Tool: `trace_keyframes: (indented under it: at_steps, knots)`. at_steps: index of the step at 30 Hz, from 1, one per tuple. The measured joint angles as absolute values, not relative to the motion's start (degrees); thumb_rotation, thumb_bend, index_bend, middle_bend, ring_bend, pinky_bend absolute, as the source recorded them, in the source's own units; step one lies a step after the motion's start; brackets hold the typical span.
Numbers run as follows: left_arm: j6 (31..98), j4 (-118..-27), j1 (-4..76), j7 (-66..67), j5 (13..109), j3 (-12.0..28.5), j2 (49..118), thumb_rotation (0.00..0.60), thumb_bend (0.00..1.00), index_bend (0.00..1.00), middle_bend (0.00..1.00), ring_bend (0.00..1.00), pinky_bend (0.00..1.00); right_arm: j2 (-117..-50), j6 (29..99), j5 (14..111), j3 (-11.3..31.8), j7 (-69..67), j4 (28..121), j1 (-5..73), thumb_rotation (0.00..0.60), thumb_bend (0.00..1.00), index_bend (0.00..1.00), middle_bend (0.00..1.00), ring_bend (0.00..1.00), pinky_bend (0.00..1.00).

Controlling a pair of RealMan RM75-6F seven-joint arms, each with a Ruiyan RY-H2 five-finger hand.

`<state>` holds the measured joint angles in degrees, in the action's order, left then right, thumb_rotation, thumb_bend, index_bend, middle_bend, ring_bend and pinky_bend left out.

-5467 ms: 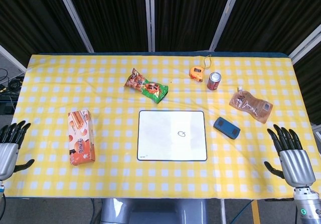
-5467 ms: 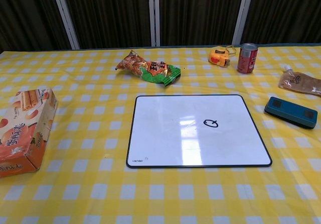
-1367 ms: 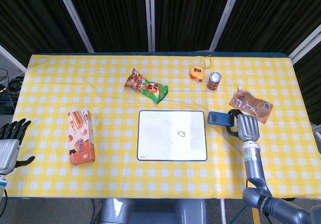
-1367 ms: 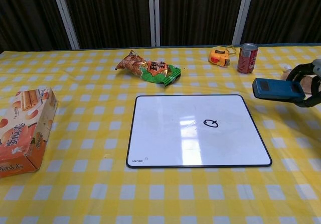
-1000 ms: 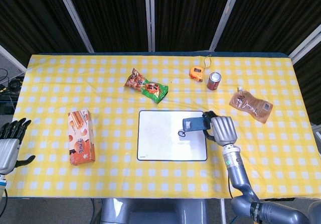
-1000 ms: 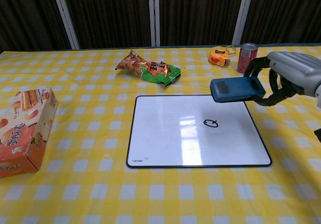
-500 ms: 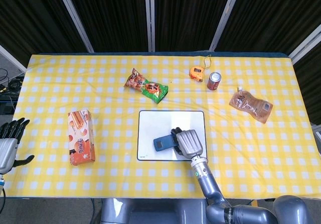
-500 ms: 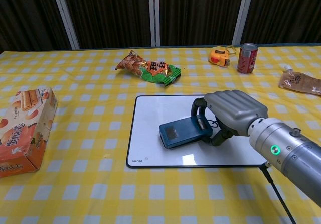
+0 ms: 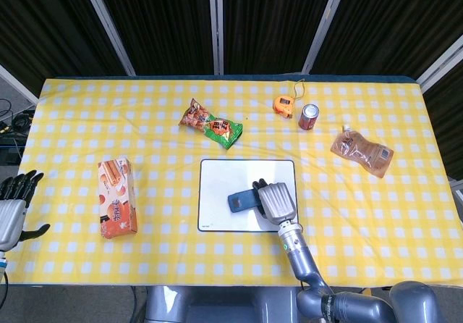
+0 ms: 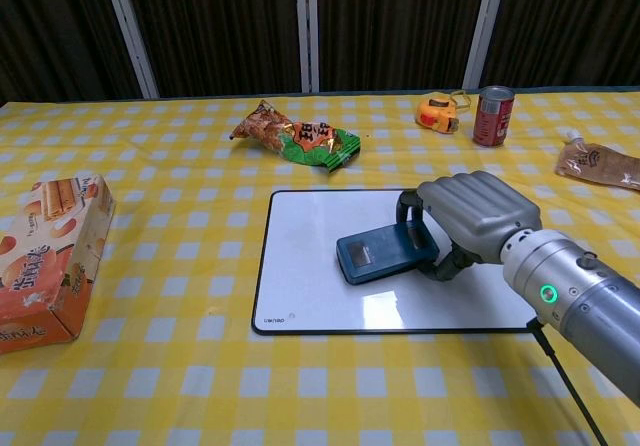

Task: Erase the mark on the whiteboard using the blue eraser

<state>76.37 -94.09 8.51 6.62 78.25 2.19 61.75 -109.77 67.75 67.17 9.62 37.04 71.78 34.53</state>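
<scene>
The whiteboard (image 9: pixel 217 185) (image 10: pixel 300 266) lies flat at the middle of the table. My right hand (image 9: pixel 275 200) (image 10: pixel 475 211) grips the blue eraser (image 9: pixel 241 201) (image 10: pixel 383 251) and holds it flat on the board's middle. The eraser and hand cover the spot where the mark was, so no mark shows. My left hand (image 9: pixel 13 207) hangs off the table's left edge with fingers spread and nothing in it; the chest view does not show it.
An orange snack box (image 9: pixel 116 197) (image 10: pixel 45 256) lies left of the board. Behind the board lie a snack bag (image 9: pixel 211 124) (image 10: pixel 296 135), a tape measure (image 9: pixel 283 103) (image 10: pixel 438 112) and a red can (image 9: pixel 309 116) (image 10: pixel 493 115). A brown pouch (image 9: pixel 362 151) (image 10: pixel 603 164) lies at the right.
My right hand has slid the eraser a little to the right and slightly away on the board. The left hand stays where it was.
</scene>
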Motion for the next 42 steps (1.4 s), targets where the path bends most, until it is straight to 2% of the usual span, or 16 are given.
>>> trace_keyframes:
  at_steps: [21,30,42]
  knots:
    - [77.04,-94.81,8.25,6.80,78.96,1.89,61.62,0.600,0.18,0.00,0.00,0.00,0.00,-106.94,69.92,67.84,10.04,40.15,65.82,32.72,0.600,0.37,0.86,0.72,0.64,0.68]
    - [77.03,-95.08,8.36,7.23,79.08,1.90,61.70,0.600,0.18,0.00,0.00,0.00,0.00,-105.08,71.08,69.33,9.75,44.82,67.78,33.03,0.600,0.37,0.86,0.72,0.64,0.68]
    - [77.18,-95.30,8.32,6.75,79.58,1.74,61.42,0.600,0.18,0.00,0.00,0.00,0.00,-109.05,68.72,69.46,8.35,42.12,69.69,33.05,0.600,0.36,0.86,0.72,0.64,0.68]
